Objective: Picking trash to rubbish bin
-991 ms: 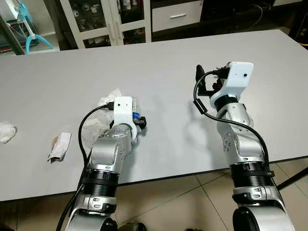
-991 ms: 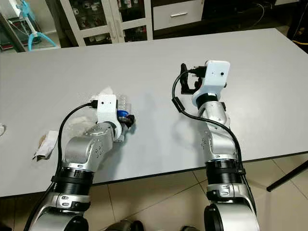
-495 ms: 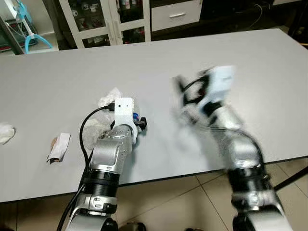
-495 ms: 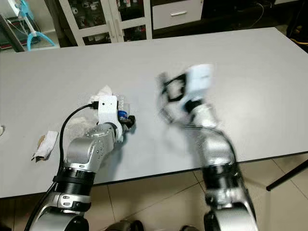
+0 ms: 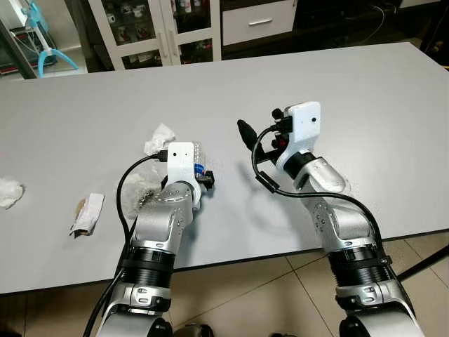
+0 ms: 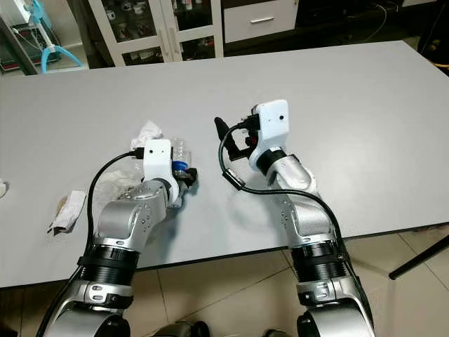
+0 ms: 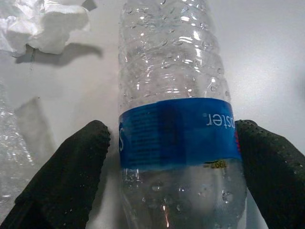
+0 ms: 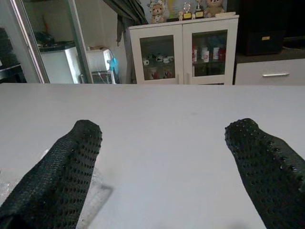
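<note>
Here the left gripper (image 7: pixel 171 143) had its jaws around a wet bottle (image 7: pixel 176 124) lying on the table (image 5: pixel 351 84), beside a tissue (image 5: pixel 160 137). The right gripper (image 8: pixel 167 157) hovered with jaws wide. The slippery plastic could slide out when lifted.

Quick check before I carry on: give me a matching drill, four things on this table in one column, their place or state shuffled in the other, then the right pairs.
Things:
1. plastic bottle
2. right gripper
3. crumpled tissue
4. brown-stained wrapper

Place or state:
A. open, held above the table
B. lying near the table's front edge, on the robot's left
C. between the left gripper's fingers
D. just beyond the bottle, farther from the robot

Pairs: 1-C, 2-A, 3-D, 4-B
</note>
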`<state>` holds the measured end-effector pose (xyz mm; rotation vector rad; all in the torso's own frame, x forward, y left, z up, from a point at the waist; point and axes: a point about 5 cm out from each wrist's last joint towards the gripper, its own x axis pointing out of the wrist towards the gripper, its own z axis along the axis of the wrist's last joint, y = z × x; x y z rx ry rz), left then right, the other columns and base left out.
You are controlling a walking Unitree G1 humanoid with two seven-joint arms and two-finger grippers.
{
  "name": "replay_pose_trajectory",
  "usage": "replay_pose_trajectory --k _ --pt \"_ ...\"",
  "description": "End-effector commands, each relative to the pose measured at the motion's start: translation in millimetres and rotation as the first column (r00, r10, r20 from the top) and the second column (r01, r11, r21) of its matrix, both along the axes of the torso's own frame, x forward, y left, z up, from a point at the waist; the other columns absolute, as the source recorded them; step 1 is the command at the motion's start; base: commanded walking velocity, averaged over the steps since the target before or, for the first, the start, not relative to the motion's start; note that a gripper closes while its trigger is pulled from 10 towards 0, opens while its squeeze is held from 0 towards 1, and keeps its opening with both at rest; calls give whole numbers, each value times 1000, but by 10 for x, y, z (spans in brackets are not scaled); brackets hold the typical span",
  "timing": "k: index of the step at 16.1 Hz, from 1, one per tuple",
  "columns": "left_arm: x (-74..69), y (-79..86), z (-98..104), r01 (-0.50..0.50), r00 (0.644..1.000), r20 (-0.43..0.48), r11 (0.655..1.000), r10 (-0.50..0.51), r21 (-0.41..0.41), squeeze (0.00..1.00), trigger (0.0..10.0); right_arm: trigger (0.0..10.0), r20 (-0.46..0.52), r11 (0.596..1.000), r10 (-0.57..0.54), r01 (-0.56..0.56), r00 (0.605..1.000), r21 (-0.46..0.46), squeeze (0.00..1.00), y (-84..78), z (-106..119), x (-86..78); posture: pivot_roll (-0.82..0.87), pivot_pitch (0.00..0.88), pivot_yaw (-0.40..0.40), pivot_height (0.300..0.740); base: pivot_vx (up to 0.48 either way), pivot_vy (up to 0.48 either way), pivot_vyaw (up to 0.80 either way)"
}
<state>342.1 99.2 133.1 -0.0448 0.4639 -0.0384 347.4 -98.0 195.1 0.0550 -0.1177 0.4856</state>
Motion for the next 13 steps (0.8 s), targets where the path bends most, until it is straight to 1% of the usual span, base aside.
replay_pose_trajectory --k 1,5,9,10,11,12,13 --pt "1 -14 -12 12 1000 -4 1000 -12 4 0 10000 10000 8 1000 19 -19 1000 0 0 20 25 -28 -62 82 68 740 0 0 0" --pt "3 -13 -14 11 1000 -4 1000 -11 3 0 10000 10000 3 999 52 -52 999 -7 0 56 12 -56 -58 86 66 740 0 0 0" --pt "3 -10 -7 8 1000 -3 1000 -8 1 0 10000 10000 0 998 59 -59 998 -11 0 66 6 -59 -56 90 64 740 0 0 0" --pt "4 -11 -6 9 1000 -2 1000 -9 1 0 9059 10000 -2 998 59 -59 998 -11 0 65 7 -60 -55 91 64 740 0 0 0" --pt "5 -10 -5 10 1000 -1 1000 -10 0 0 3647 10000 -2 998 59 -59 998 -12 0 65 5 -61 -55 93 64 740 0 0 0" --pt "5 -10 -5 10 1000 0 1000 -10 0 0 1333 10000 -3 998 59 -59 998 -13 0 66 2 -62 -54 93 64 740 0 0 0" --pt "6 -10 -5 10 1000 1 1000 -10 0 0 0 10000 -4 998 60 -60 998 -13 0 66 0 -63 -54 93 63 740 0 0 0"
